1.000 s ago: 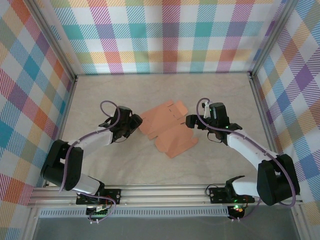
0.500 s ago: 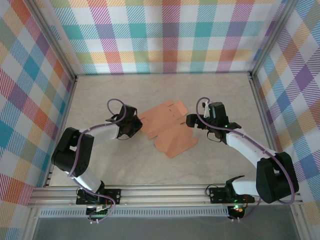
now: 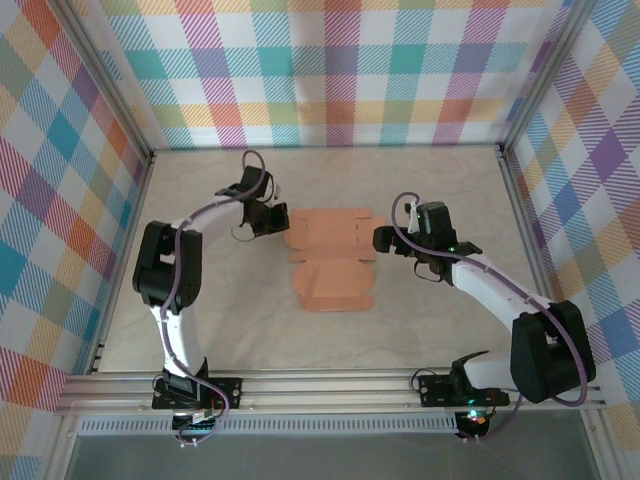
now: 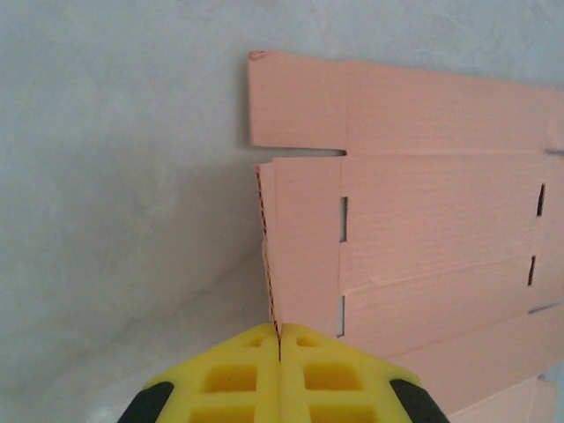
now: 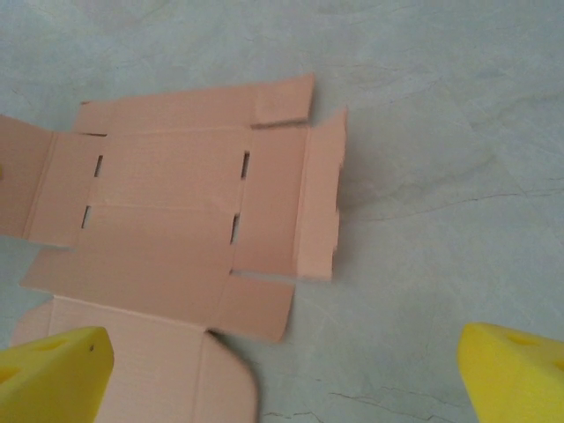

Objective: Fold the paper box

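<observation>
While left gripper (image 4: 279, 339) pinches the box (image 4: 423, 220) flap at frame bottom and right gripper (image 5: 284, 352) stands wide, unbraced pulling may tear it.

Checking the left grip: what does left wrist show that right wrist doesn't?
Left wrist: left gripper, yellow-fingered, shut on the edge of a side flap of the salmon-orange die-cut card sheet. Right wrist: right gripper, yellow fingers wide apart, plus the sheet's rounded flap. Both: the sheet's narrow slots and the grey table.
</observation>
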Robot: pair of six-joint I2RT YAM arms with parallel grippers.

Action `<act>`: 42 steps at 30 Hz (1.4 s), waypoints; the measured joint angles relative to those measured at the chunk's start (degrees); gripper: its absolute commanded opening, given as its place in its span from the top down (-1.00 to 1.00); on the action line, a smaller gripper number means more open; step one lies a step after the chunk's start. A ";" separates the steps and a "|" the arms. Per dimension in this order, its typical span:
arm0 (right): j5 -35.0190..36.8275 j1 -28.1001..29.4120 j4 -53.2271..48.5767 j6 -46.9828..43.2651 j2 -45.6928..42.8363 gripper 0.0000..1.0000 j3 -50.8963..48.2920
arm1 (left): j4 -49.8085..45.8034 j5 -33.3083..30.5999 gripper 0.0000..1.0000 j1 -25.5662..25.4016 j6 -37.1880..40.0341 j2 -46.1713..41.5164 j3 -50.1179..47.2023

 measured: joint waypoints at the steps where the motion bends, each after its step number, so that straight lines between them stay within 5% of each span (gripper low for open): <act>1: -0.39 -0.42 -0.02 0.02 0.04 -0.99 0.07 | -2.62 1.31 1.00 0.31 2.80 1.88 3.21; 6: -4.04 -3.61 -0.87 0.68 0.90 -0.99 0.20 | -14.29 8.81 1.00 0.79 14.97 13.03 20.35; 8: -5.27 -4.44 -1.49 0.92 1.09 -0.99 0.20 | -18.32 10.86 0.81 0.72 17.27 16.72 25.81; 14: -7.93 -6.78 -4.55 2.10 2.27 -0.99 1.16 | -19.26 11.85 -0.83 0.66 15.02 18.69 29.24; 16: -8.37 -7.32 -5.42 3.08 3.41 -0.98 1.84 | -15.41 9.79 -1.00 0.61 11.54 16.31 25.22; 22: -10.51 -8.07 -7.43 6.86 10.80 -0.66 5.68 | -2.03 -2.43 -1.00 -1.88 -0.20 -3.56 1.97; 29: -15.39 -8.07 -4.35 13.16 21.84 -0.01 9.40 | 11.32 -14.51 -1.00 -13.25 -11.45 -26.01 -18.36; 37: -18.49 -8.07 1.99 21.27 28.11 0.80 9.90 | 14.67 -20.52 -1.00 -19.63 -22.25 -28.37 -29.14; 42: -15.23 -8.07 8.33 27.98 23.71 0.89 3.50 | 14.82 -20.72 -1.00 -20.06 -24.26 -26.56 -26.01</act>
